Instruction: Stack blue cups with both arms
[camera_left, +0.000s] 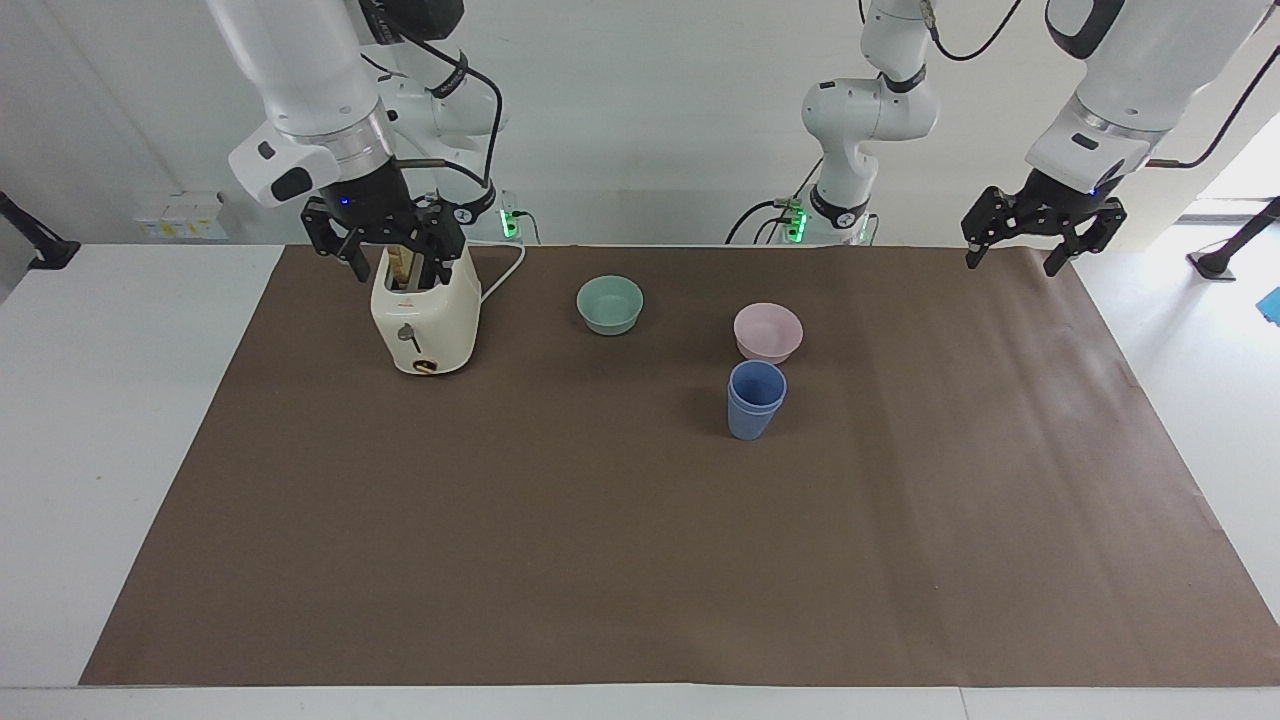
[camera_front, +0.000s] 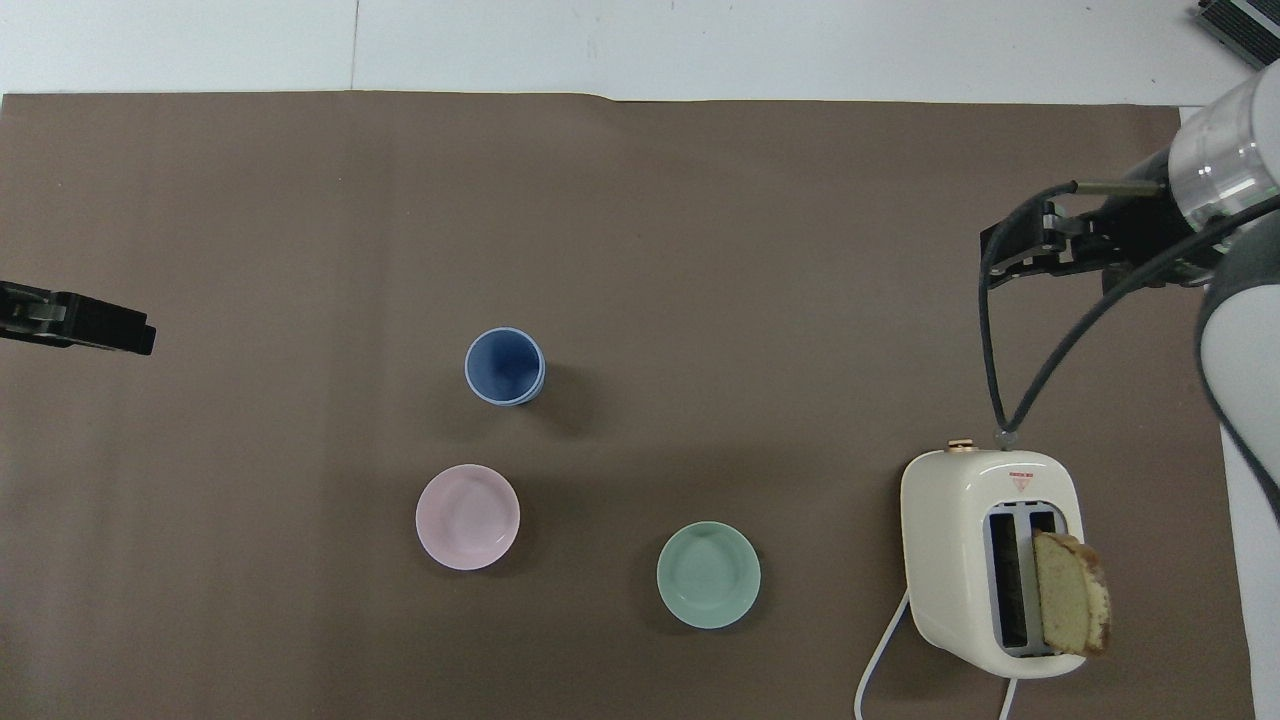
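One toaster (camera_left: 424, 320) with a bread slice (camera_front: 1070, 592) in one slot. Two bowls, pink (camera_left: 768, 331) and green (camera_left: 610, 304), both empty. Two blue cups (camera_left: 756, 399) nested, just beside pink bowl, farther from robots. Right gripper (camera_left: 386, 245) high over mat beyond toaster, left gripper (camera_left: 1018, 247) well apart; both spread, empty.

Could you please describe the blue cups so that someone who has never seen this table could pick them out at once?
On the brown mat, start from the cream toaster at the right arm's end and pass the green bowl to the pink bowl. The blue cups stand beside the pink bowl, farther from the robots. They are nested one inside the other, upright, and are taller and narrower than either bowl.
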